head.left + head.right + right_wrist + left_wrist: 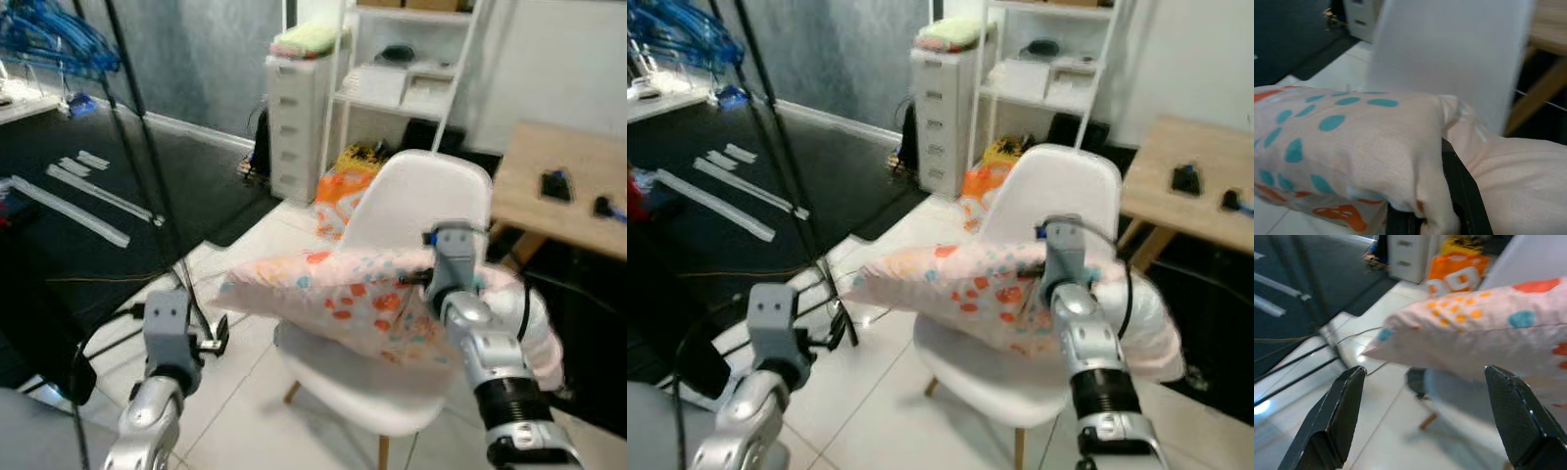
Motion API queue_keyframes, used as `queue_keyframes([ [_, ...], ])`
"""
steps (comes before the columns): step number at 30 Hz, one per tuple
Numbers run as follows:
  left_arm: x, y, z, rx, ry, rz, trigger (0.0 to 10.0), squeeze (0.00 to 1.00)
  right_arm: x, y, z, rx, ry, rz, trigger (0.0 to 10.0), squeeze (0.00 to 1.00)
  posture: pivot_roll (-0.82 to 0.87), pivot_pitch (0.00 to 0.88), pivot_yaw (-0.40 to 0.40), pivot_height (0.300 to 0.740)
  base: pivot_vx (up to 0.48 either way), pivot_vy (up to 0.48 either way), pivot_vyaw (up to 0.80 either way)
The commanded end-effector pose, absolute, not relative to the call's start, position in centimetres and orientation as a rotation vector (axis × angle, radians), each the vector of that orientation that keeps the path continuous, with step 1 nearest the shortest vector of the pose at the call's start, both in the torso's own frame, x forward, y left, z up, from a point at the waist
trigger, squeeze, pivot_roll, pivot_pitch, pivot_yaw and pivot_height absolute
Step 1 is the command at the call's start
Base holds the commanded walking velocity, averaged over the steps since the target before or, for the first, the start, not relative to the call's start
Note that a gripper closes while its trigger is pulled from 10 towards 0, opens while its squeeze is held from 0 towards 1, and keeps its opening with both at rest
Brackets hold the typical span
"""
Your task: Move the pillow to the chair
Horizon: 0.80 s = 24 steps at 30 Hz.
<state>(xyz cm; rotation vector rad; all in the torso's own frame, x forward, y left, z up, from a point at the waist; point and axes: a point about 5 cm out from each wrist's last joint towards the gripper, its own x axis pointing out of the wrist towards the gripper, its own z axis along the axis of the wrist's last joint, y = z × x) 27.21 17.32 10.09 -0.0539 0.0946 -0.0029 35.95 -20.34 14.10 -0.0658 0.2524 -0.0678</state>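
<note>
My right gripper (1437, 215) pinches the pillow (343, 294), holding it over the chair (411, 201) seat for release; my left gripper (1425, 416) waits wide open beside it.

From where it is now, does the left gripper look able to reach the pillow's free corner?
Probably yes. The left gripper is open and faces the pillow corner, with only bare floor between them.
</note>
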Motion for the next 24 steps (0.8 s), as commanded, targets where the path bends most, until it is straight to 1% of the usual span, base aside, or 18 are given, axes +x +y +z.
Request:
queue_keyframes([
  [1,27.2,17.5,10.3,-0.048,0.086,-0.004,10.0,0.00,36.4,-19.9,15.8,-0.069,0.167,-0.049,10.0,0.00,-0.19,0.030,-0.031,0.740,0.000,0.000,0.00],
  [6,27.1,17.4,10.4,-0.032,0.081,-0.022,10.0,0.00,36.3,-19.8,15.4,-0.079,0.181,-0.040,10.0,0.00,-0.19,0.032,-0.029,0.740,0.000,0.000,0.00],
  [24,27.1,17.0,10.4,-0.026,0.074,-0.054,10.0,0.00,36.1,-19.8,14.7,-0.105,0.223,-0.017,10.0,0.00,-0.19,0.025,-0.029,0.740,0.285,0.000,0.00],
])
